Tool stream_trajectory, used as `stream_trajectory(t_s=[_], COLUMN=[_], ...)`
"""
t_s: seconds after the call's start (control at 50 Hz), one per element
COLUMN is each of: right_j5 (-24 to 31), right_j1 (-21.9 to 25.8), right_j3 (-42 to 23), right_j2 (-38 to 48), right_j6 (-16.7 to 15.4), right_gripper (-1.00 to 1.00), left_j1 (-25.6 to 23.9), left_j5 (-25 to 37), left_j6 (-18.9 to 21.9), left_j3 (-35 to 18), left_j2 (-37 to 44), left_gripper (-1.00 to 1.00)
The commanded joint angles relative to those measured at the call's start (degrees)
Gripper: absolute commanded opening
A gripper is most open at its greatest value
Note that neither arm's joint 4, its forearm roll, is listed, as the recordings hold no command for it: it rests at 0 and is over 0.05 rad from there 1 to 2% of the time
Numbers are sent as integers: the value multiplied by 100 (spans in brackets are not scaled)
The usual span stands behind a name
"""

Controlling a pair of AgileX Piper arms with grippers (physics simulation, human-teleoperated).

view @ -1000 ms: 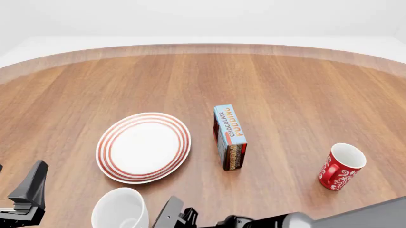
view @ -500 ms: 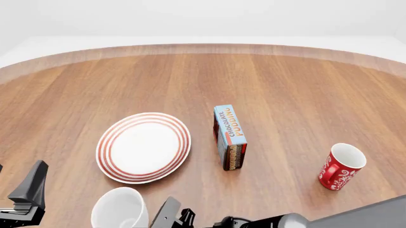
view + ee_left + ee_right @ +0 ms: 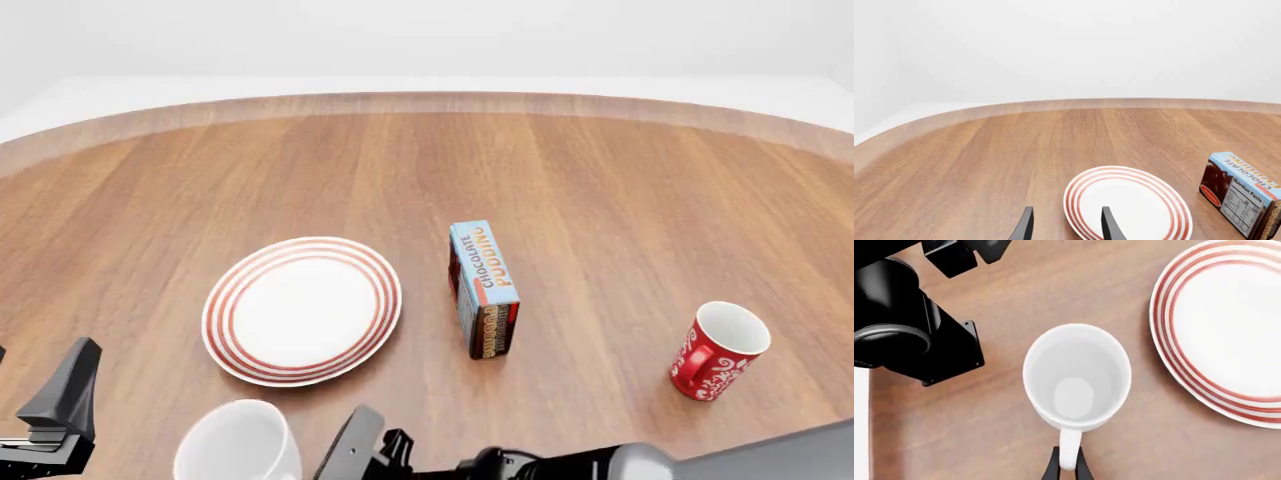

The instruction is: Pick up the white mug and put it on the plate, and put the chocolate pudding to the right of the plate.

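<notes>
White mug: plain glossy white ceramic mug [image 3: 1077, 377] with a loop handle, standing upright and mouth up on the wooden table [image 3: 601, 180], just beside the near rim of the plate; apart from it, not on it.
Right gripper: the right gripper [image 3: 1066, 466] has its dark fingers pressed closely to either side of the mug's handle, seen from above in the right wrist view; judged to be holding the mug by the handle, though the contact is at the frame's edge.
Left gripper: the left gripper [image 3: 1066, 227] has its two fingers standing narrowly apart with nothing between them, pointing toward the plate's left rim; it holds nothing.
Plate: round white plate with concentric red rings [image 3: 230, 330], bare, lying flat.
Step in hand: carrying the mug onto the plate, judged as barely begun. Lift until the base clears the raised rim, keep the mug level since a handle grip lets it swing, and set it near the plate's middle before releasing.
Chocolate pudding: small rectangular carton with light blue face and orange lettering [image 3: 482, 289], standing on edge just right of the plate; it looks already near its asked place.
Red mug: red mug with white swirl pattern [image 3: 717, 351], well to the right of the plate, out of the path.
Obstruction: the left arm's black body [image 3: 907, 320] sits close beside the mug, away from the plate; nothing lies between mug and plate.
</notes>
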Motion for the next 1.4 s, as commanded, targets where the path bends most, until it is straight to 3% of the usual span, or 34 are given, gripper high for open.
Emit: stream_trajectory(t_s=[0.02,0.7,1.4], right_j5=[104,221,225], right_j1=[-50,-539,-1021], right_j3=[-27,100,63], right_j2=[-233,-925,-1517], right_j6=[-131,-613,-670], right_gripper=[-100,-100,-100], left_j1=[0,0,0], left_j5=[0,0,0], left_j6=[0,0,0], left_j3=[0,0,0], left_j2=[0,0,0], left_gripper=[100,100,100])
